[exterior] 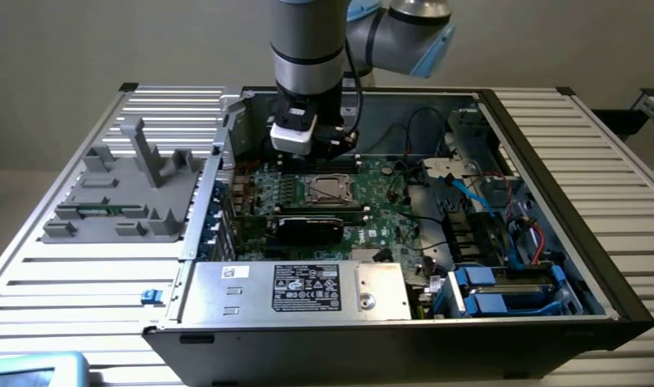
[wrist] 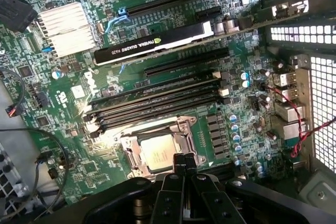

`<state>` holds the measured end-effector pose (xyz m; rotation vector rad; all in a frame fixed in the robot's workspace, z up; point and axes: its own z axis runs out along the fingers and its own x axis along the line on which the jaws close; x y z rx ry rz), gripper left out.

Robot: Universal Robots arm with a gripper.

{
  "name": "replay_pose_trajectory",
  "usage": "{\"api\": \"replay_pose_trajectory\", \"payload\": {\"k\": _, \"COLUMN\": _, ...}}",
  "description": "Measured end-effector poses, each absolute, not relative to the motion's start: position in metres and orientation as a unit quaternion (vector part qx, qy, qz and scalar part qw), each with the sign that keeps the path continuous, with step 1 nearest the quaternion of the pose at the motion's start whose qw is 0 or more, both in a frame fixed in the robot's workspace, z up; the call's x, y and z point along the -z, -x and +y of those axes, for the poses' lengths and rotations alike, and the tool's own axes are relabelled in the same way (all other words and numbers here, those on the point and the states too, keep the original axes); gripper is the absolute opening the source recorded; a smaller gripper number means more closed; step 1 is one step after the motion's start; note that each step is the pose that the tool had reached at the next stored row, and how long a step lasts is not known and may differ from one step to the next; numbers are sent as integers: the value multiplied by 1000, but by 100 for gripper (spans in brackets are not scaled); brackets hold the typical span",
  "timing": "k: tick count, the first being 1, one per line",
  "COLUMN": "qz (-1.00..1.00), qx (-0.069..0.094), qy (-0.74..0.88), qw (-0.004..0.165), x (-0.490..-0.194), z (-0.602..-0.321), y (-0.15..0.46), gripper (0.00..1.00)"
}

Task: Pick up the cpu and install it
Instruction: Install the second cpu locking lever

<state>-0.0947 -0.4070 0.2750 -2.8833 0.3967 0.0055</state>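
Slatted metal table carries an open computer case. Inside, the cpu sits in the motherboard's socket. Above it hovers the gripper, fingers drawn together, holding nothing.

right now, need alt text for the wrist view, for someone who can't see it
The cpu sits in its metal-framed socket on a green motherboard, just ahead of the gripper. Beyond it lie black memory slots and a black graphics card.

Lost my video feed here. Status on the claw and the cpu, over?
Claw hovering just above the socket, nothing in it. Cpu seated in the socket frame on the motherboard. Black graphics card alongside, clear of the claw.
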Motion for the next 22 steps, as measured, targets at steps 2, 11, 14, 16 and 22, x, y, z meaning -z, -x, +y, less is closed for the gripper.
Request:
{"api": "replay_pose_trajectory", "payload": {"k": 2, "qz": 123, "qx": -3, "qy": 986, "qw": 115, "x": -275, "z": -407, "y": 95, "gripper": 11}}
{"api": "replay_pose_trajectory", "payload": {"k": 11, "qz": 120, "qx": -4, "qy": 986, "qw": 115, "x": -272, "z": -409, "y": 95, "gripper": 11}}
{"api": "replay_pose_trajectory", "payload": {"k": 14, "qz": 120, "qx": -4, "qy": 986, "qw": 116, "x": -268, "z": -412, "y": 95, "gripper": 11}}
{"api": "replay_pose_trajectory", "payload": {"k": 16, "qz": 119, "qx": -4, "qy": 986, "qw": 119, "x": -266, "z": -415, "y": 95, "gripper": 11}}
{"api": "replay_pose_trajectory", "payload": {"k": 22, "qz": 119, "qx": -6, "qy": 984, "qw": 134, "x": -259, "z": -423, "y": 95, "gripper": 11}}
